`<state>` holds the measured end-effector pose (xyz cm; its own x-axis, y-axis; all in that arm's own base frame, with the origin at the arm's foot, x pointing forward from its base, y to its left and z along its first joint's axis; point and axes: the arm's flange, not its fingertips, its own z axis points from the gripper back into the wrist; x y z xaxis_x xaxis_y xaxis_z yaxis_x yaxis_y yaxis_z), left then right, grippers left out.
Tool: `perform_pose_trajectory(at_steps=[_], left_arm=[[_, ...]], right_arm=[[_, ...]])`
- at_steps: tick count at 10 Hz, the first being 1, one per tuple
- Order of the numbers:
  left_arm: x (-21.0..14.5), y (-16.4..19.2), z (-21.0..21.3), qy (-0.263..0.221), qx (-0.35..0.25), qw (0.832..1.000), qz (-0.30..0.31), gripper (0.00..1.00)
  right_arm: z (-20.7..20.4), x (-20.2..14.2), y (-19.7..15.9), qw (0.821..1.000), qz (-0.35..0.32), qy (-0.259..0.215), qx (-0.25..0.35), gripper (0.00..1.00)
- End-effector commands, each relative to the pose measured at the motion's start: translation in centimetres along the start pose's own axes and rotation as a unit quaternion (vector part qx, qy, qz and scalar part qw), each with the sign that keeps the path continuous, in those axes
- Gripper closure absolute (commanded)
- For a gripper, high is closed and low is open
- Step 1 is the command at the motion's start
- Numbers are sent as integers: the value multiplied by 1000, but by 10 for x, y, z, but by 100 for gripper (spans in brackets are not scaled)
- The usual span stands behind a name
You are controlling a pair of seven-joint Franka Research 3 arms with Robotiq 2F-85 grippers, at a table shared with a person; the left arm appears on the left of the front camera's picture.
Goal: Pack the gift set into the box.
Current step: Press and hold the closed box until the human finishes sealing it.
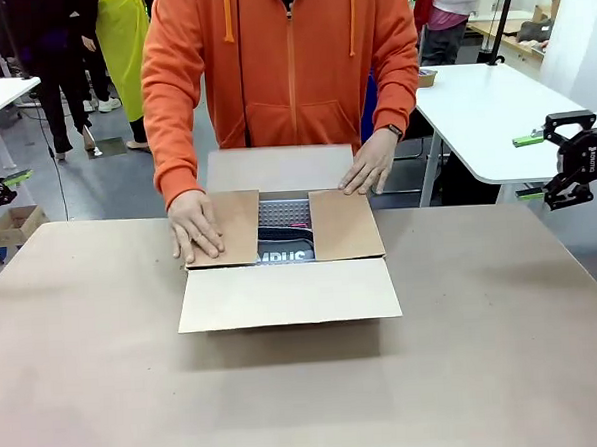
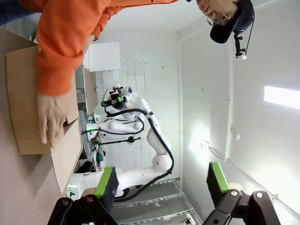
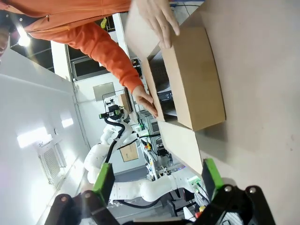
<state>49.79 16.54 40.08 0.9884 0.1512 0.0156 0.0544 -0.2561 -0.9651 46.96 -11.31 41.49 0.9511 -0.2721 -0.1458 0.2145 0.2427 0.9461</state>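
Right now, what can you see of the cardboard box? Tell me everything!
The box is brown cardboard and stands in the middle of the table, open on top. Its near flap lies out flat towards the robot; the far flap stands open. Both side flaps are folded inward: the person's hand presses one, the other hand touches the far edge. Between them shows the gift set.

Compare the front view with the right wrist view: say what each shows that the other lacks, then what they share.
The front view adds a look down into the gap between the folded side flaps: the grey perforated basket and a dark item with "MPUS" lettering. The right wrist view adds the box's outer side wall. Both show the box, one hand of the person on a side flap and the other hand opposite.
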Motion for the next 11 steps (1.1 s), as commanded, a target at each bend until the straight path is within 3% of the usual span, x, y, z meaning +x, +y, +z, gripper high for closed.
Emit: perform_pose_trajectory(at_steps=[1, 11], left_arm=[[-5, 0, 1, 5, -2, 1000, -8, 0], [-5, 0, 1, 5, -2, 1000, -8, 0]], right_arm=[[1, -2, -2, 1000, 13, 4, -4, 0], [1, -2, -2, 1000, 13, 4, -4, 0]])
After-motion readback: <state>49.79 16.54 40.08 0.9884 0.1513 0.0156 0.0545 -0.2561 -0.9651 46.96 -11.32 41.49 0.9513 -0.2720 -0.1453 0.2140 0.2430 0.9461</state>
